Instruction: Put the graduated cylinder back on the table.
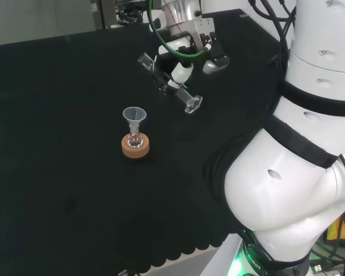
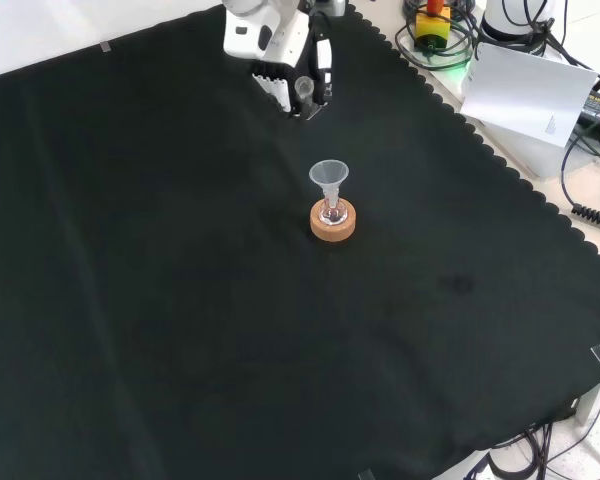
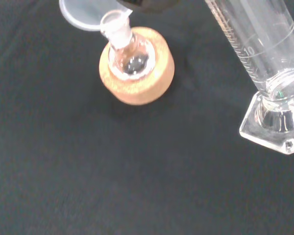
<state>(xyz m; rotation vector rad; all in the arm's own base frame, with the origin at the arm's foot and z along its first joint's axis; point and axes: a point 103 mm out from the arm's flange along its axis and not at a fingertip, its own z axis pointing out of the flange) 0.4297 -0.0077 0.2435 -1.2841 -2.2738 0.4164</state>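
In the head view the hand (image 1: 181,64) is shut on a clear glass graduated cylinder (image 1: 168,83), which hangs tilted above the cloth, its hexagonal foot (image 1: 192,103) lower right and its mouth upper left. The front view has the hand (image 2: 285,60) near the top with the cylinder (image 2: 304,93) between its fingers. The wrist view gives the cylinder's marked wall (image 3: 257,41) and foot (image 3: 277,125) close up, clear of the cloth.
A small round flask with a clear funnel (image 1: 134,116) in its neck sits on a cork ring (image 1: 135,146) mid-cloth, to the lower left of the hand in the head view. Same flask (image 3: 130,56) and ring (image 2: 333,222). White arm links (image 1: 299,144) stand right.
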